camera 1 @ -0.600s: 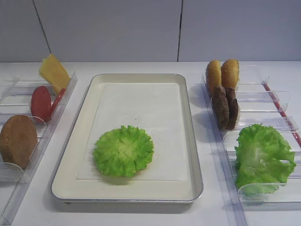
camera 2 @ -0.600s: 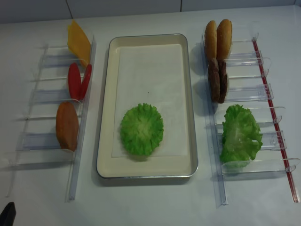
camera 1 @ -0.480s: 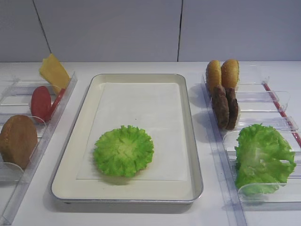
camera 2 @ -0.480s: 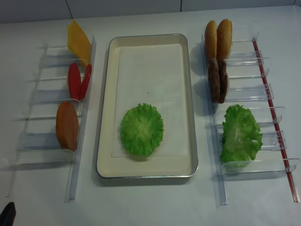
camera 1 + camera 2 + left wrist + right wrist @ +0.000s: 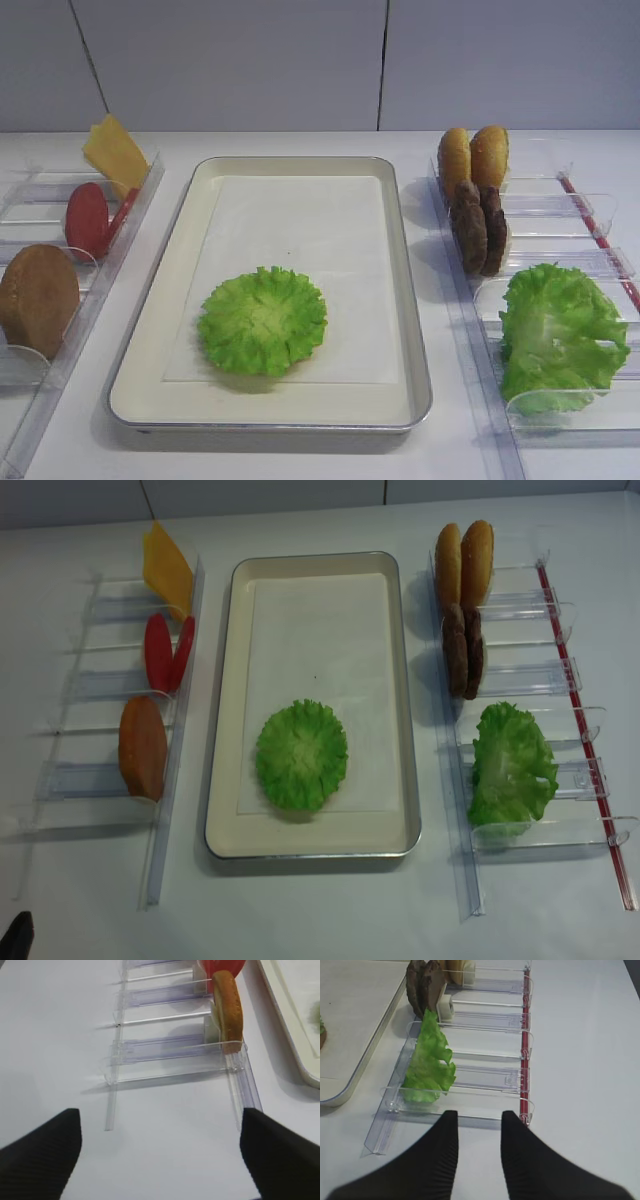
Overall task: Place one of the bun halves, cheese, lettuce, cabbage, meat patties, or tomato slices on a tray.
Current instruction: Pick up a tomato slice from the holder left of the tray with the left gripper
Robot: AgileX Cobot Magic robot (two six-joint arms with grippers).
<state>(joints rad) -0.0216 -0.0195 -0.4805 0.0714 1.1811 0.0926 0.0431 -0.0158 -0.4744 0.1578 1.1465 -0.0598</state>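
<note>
We see a green leaf (image 5: 262, 320) lying on the tray (image 5: 150, 390), both grippers' fingers (image 5: 435, 1160) spread and empty.

1. A big white table (image 5: 300, 455) fills most of each view. Its top is smooth and plain.
2. Behind the table stands a light grey wall (image 5: 230, 60). It is made of flat panels.
3. Thin dark lines run down the wall where the panels meet. One line (image 5: 382, 65) is near the middle and goes straight down. Another line (image 5: 88, 55) is on the left and leans a little.
4. The light is soft and even. It comes from above.
5. Pale grey shadows lie on the table beside the things that stand on it.
6. No floor or window shows in any view.
</note>
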